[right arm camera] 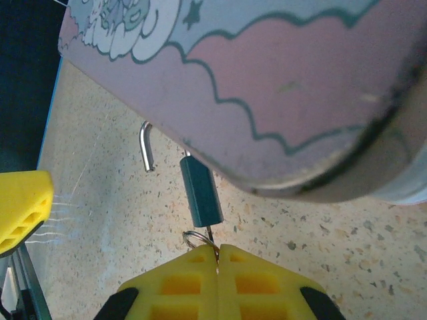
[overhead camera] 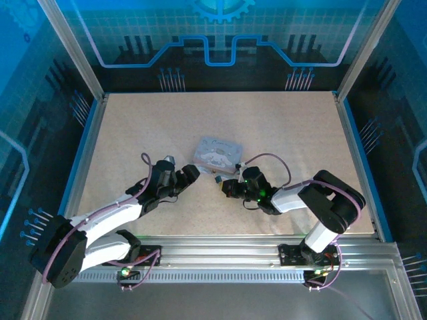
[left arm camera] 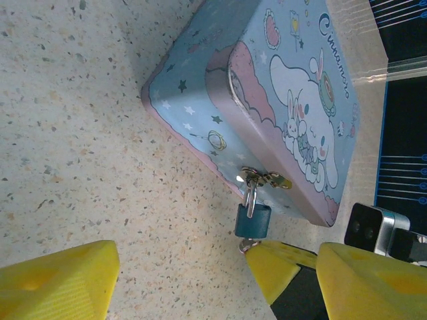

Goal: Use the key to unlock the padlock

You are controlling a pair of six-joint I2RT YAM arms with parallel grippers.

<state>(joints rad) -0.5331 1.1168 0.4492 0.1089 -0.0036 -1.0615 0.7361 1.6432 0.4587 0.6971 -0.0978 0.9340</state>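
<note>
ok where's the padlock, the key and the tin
padlock [left arm camera: 253,221], left wrist view, on its body
key [right arm camera: 197,233], right wrist view, on its ring
tin [left arm camera: 287,80], left wrist view, on its lid

teal padlock [left arm camera: 253,221], pastel cartoon tin [left arm camera: 193,107]

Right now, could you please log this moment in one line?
left claw open | right claw shut on key | key in padlock

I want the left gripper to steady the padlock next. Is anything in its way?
No. The shut right gripper, pinching the key at the padlock's bottom end, sits across the lock from the open left gripper. The table on either side of the padlock is bare, and the tin lies beyond it.
</note>
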